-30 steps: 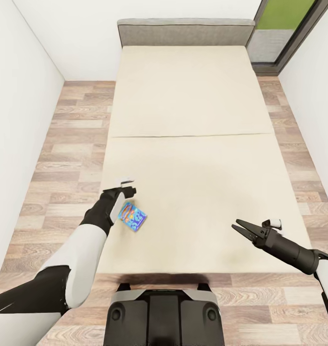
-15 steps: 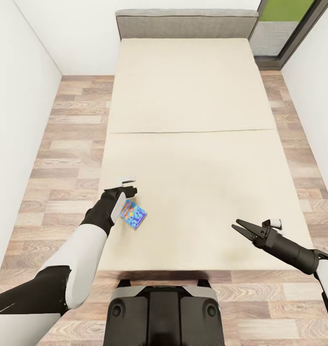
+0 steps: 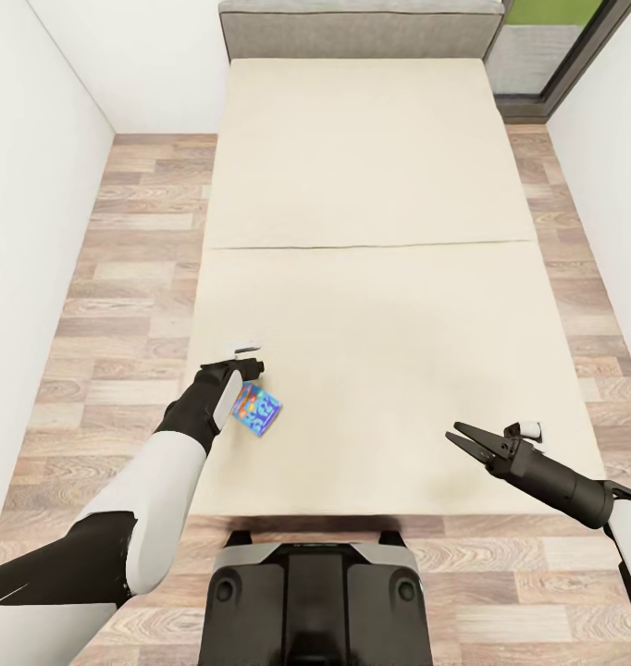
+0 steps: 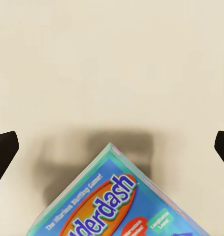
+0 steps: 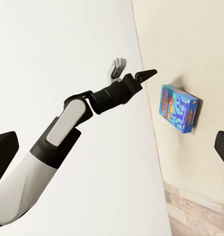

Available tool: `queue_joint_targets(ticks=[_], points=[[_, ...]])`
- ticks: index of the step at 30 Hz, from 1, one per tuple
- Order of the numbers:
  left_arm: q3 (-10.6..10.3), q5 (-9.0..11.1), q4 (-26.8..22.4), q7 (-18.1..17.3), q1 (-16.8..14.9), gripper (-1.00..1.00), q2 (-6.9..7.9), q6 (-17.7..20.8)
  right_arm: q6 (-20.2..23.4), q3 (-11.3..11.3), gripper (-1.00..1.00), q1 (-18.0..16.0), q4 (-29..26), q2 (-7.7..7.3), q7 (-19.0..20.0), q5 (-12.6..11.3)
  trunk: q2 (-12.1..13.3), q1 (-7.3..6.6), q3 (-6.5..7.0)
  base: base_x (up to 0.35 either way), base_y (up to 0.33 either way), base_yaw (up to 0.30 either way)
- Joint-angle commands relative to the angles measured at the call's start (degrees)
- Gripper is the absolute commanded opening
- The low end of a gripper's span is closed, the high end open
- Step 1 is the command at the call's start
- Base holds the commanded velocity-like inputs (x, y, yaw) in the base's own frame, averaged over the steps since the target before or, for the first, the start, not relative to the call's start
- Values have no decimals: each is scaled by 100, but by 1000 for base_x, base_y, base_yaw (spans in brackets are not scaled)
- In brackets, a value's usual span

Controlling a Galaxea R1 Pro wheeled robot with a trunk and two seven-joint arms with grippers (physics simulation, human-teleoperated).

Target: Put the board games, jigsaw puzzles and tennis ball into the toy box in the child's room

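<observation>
Light-blue board game (image 3: pixel 257 411) on the bed (image 3: pixel 371 185)
Left gripper (image 3: pixel 244 377) spread wide just beside it; right gripper (image 3: pixel 463 437) released above the mattress

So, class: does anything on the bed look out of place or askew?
Yes. The light-blue board game lies alone near the left edge of the bed, turned diagonally to the bed's sides. The open left gripper sits beside it, apart from it. Nothing looks damaged.
</observation>
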Motion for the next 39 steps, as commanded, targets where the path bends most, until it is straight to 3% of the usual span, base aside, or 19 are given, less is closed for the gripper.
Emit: queue_joint_targets(ticks=[1,39], points=[[21,2,-8,9,-2,100,-6,26,21,-5,100,-3,0,-2,31,21,-9,3,-16,0,0,0],[20,-2,10,-7,-2,100,-6,25,21,-26,100,-6,5,0,31,21,-9,3,-374,0,0,0]])
